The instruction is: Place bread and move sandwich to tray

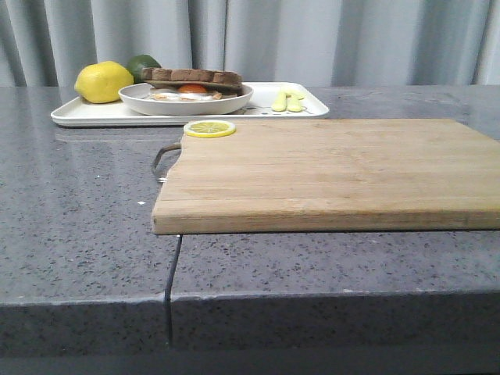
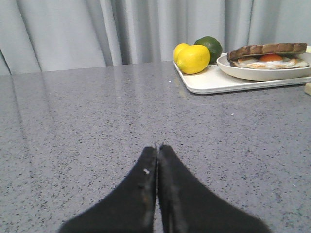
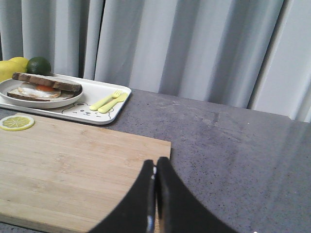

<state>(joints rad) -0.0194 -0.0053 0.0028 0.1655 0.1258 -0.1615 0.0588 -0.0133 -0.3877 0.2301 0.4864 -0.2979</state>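
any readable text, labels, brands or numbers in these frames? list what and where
None: no words, numbers or brand marks show in any view.
Tray: only a faint cartoon print near the fork, a picture rather than lettering, too small to make out in detail.
Cutting board, plate, lemon slice: all unmarked.
Both grippers: plain black, no labels.

Curtained mock kitchen: stone counter [image 1: 78, 234], cutting board [image 1: 328, 172]

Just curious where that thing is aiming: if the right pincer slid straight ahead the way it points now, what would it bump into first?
Probably nothing on the table. The right pincer, shut, sits above the wooden cutting board's corner; beyond lies bare grey countertop, then the curtain. Depth is uncertain.
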